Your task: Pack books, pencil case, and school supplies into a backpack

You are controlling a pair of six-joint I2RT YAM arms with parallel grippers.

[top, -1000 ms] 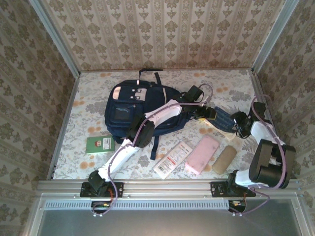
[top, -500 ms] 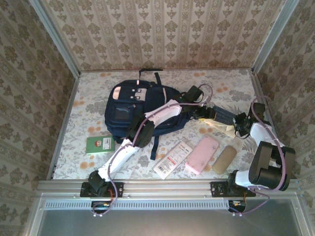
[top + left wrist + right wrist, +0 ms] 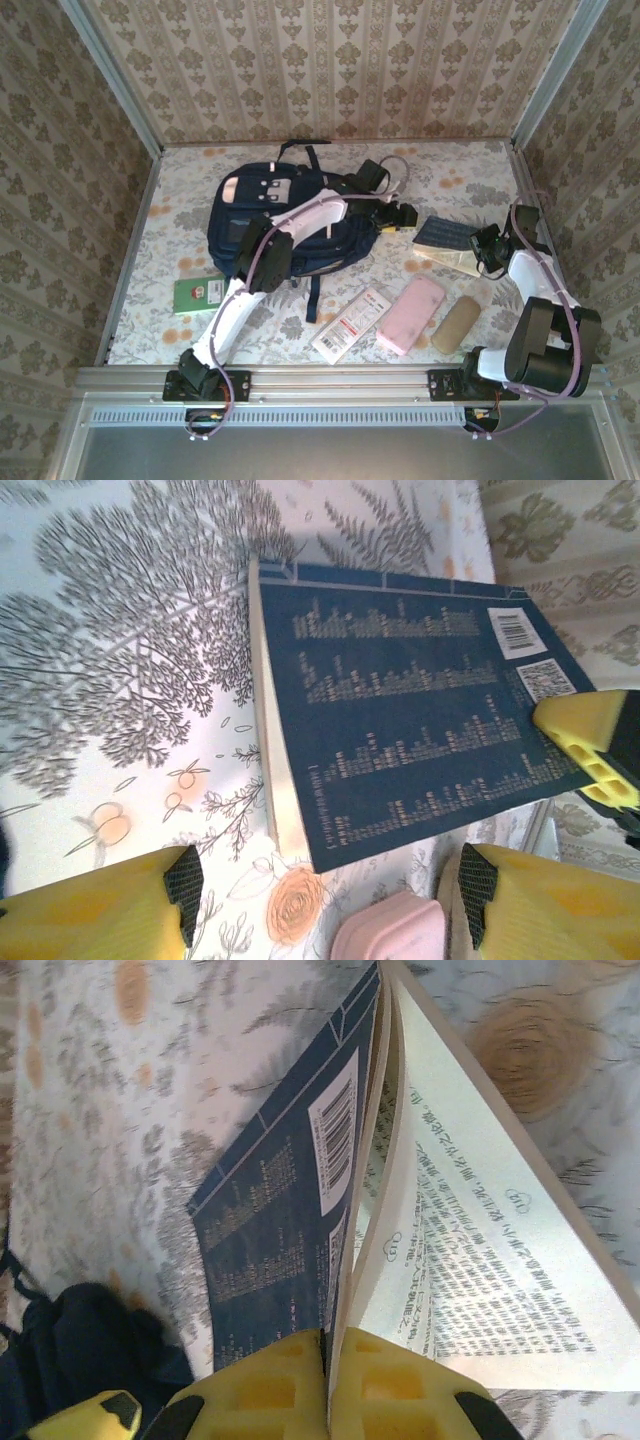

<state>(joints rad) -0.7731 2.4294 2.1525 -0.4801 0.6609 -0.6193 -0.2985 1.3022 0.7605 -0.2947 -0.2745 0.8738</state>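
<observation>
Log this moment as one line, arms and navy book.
left fingers: open, hovering by navy book | right fingers: shut on book's cover edge | book: beside backpack, unpacked

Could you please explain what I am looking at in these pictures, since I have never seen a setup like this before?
You see two robot arms, the left arm and the right arm, bolted at the near edge of a table. The wide picture comes from a camera above and behind them; the other two come from cameras on their wrists. On the table lie a backpack, a green booklet, a white packet, a pink pouch and a tan pouch. The right fingers are shut on the cover edge of a navy book. The left fingers are open near that book, holding nothing.
</observation>
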